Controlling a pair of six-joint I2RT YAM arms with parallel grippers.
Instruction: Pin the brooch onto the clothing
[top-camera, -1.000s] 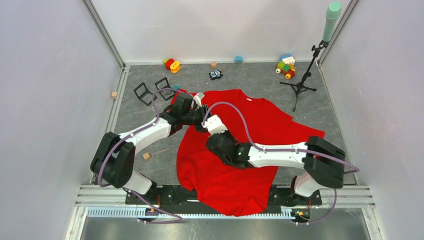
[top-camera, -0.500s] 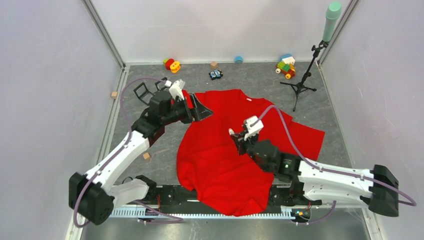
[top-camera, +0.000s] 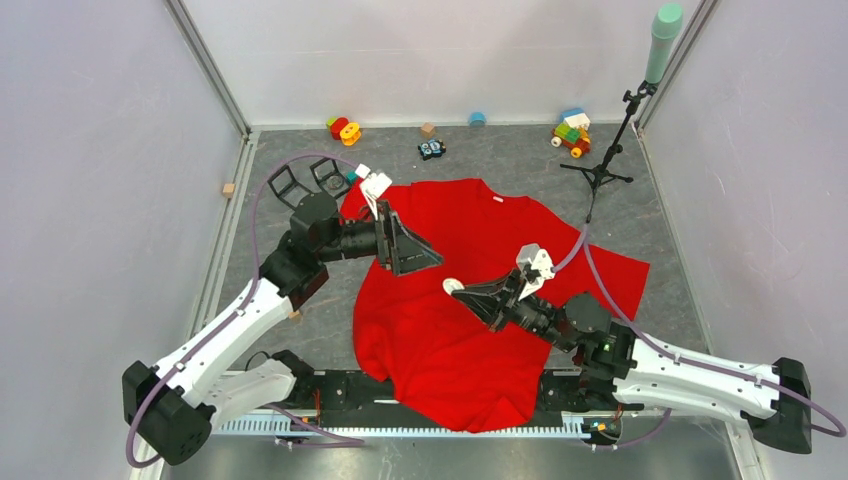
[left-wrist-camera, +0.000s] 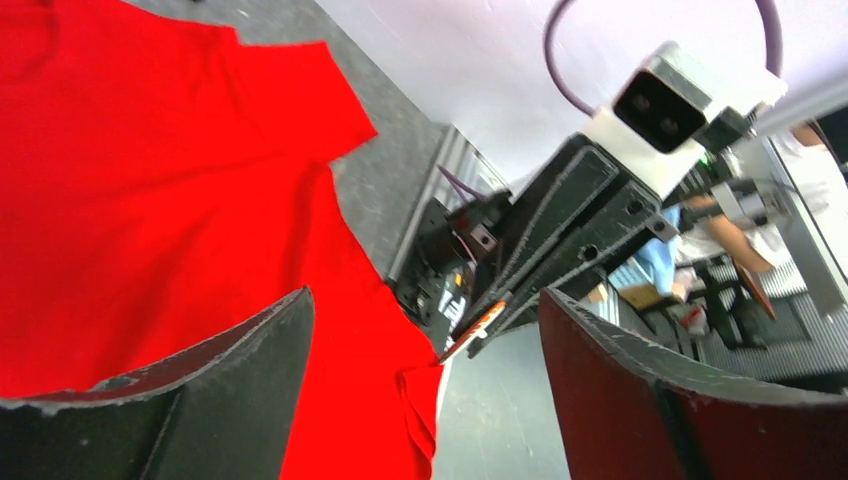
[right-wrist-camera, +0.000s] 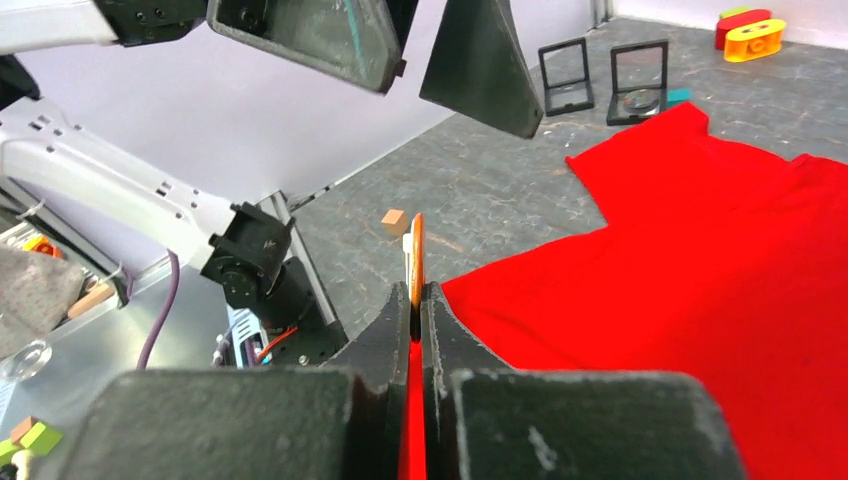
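1. The red shirt (top-camera: 440, 350) lies spread on the tabletop (top-camera: 500, 150).
2. My right end effector (top-camera: 465, 293) pinches the brooch (top-camera: 453, 286) above the shirt's middle.
3. My left end effector (top-camera: 415, 250) gapes above its shoulder.

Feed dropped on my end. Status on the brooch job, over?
Left hand open over shirt. Right hand shut on brooch, clear of shirt, not yet pinned. No blockage seen.

Mottled grey tabletop (top-camera: 500, 165), plain pale walls (top-camera: 90, 150) on three sides, aluminium corner posts (top-camera: 208, 66), slotted metal rail (top-camera: 205, 424) along near edge, black tripod stand (top-camera: 600, 172) with green foam top at far right, even diffuse light.
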